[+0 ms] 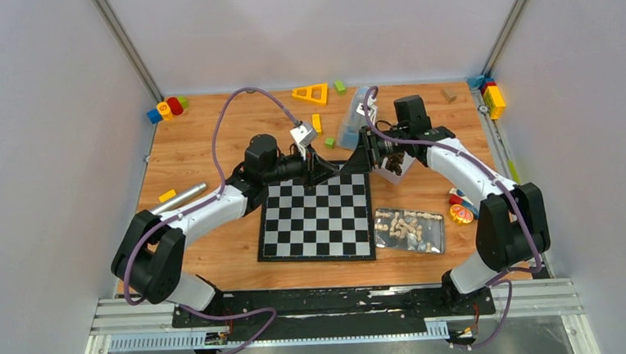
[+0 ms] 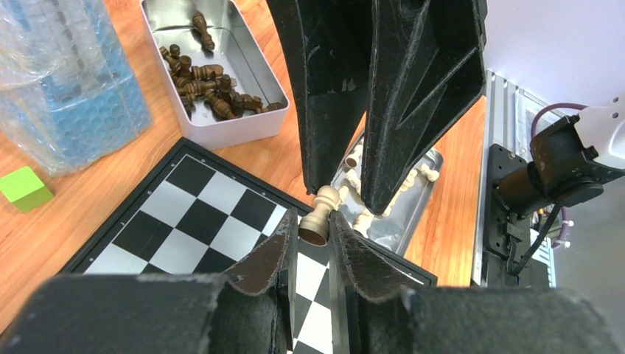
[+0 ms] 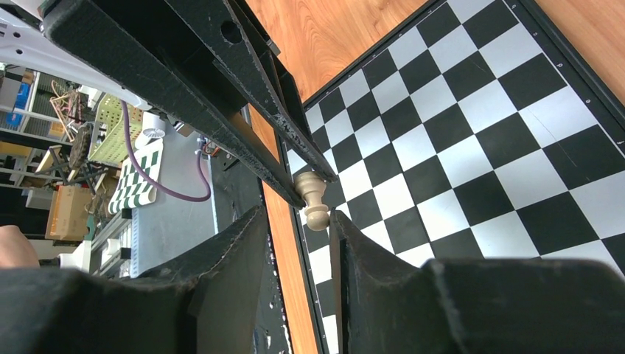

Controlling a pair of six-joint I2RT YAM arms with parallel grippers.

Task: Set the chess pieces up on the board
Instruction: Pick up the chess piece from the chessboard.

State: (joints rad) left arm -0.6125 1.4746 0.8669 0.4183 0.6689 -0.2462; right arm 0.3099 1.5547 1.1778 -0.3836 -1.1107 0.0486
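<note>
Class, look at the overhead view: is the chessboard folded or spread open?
Spread open. The board lies flat on the table, its whole checkered face up, with the squares of both halves showing.

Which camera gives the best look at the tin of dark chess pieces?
The left wrist view: the open metal tin sits off the board's corner, with dark pieces lying loose inside. The top view shows only part of it beneath the right arm. The right wrist view doesn't show it.
</note>
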